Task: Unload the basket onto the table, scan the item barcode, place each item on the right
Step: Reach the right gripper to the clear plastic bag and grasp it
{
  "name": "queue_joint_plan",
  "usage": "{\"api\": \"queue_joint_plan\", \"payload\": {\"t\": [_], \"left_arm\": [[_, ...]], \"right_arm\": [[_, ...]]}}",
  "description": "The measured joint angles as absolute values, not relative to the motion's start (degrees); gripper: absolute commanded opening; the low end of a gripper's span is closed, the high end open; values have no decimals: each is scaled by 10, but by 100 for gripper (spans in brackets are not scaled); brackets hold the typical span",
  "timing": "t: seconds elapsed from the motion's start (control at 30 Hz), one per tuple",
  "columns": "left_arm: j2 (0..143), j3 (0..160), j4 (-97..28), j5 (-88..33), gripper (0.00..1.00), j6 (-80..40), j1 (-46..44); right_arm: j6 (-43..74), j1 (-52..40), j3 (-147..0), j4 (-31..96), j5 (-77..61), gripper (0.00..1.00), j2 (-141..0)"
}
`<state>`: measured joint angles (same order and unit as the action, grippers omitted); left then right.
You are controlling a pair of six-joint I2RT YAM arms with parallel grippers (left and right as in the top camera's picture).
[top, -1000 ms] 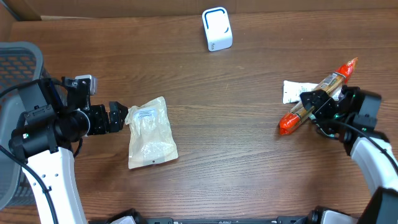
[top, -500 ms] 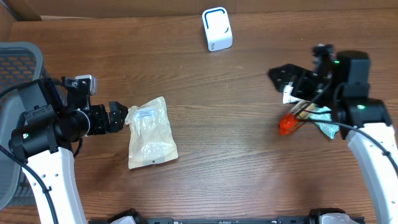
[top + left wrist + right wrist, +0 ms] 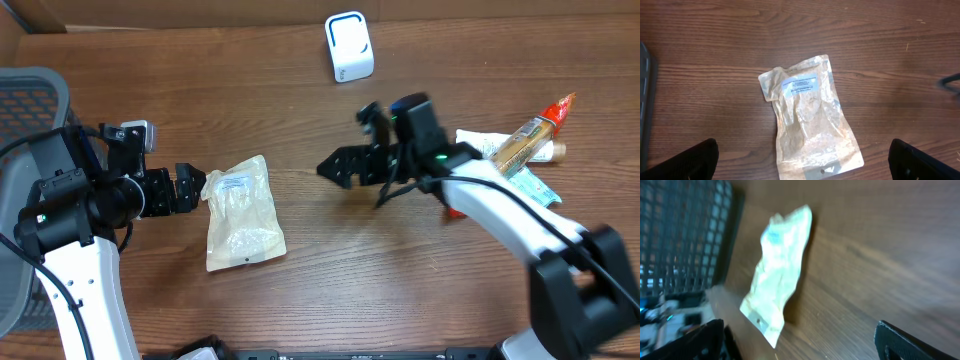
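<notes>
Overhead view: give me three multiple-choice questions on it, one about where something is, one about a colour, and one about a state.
1. Where does the pouch lie?
A. Just in front of the left gripper
B. Inside the mesh basket
C. Under the orange-tipped tube

2. What colour is the small box at the far edge?
A. Red
B. White with a blue rim
C. Black

3. What state is the right gripper in?
A. Shut on the pouch
B. Shut on a tube
C. Open and empty

Answers:
1 A, the pouch lies on bare wood by the left gripper's tips.
2 B, its body is white and its top outline is blue.
3 C, its fingers stand apart over bare wood, with nothing between them.
</notes>
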<state>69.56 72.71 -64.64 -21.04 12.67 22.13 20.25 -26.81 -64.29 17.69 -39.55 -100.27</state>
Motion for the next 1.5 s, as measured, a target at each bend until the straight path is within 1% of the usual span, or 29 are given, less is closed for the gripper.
{"api": "queue_joint_plan", "payload": {"t": [0.23,0.5,0.63,0.8,1.0,1.13,1.2,1.23,1.37,1.5], "left_arm": [[696,727,-646,-211,100,127,221],[696,727,-646,-211,100,127,221],[696,727,-646,-210,99,127,221],[696,727,-646,-210,100,127,221],[696,727,-646,-211,100,127,221],[696,727,-646,-211,99,127,221],[696,727,-646,-210,99,126,221],[696,727,-646,-210,99,127,221],[696,727,-647,-211,100,127,221],[696,727,-646,-211,100,127,221]], "right_arm": [[230,-327,-643,122,-443,92,-1096],[300,-373,-645,29,-459,91,-1177],[333,-392,-649,3,-449,84,-1188],[353,-426,-649,-11,-402,73,-1188],[374,-469,-653,-12,-325,47,-1189],[377,-493,-653,-15,-289,22,-1192],[380,-500,-653,-14,-280,6,-1196],[382,-500,-653,-13,-278,4,-1197],[388,-488,-653,9,-275,4,-1198],[389,-457,-654,72,-268,4,-1180]]}}
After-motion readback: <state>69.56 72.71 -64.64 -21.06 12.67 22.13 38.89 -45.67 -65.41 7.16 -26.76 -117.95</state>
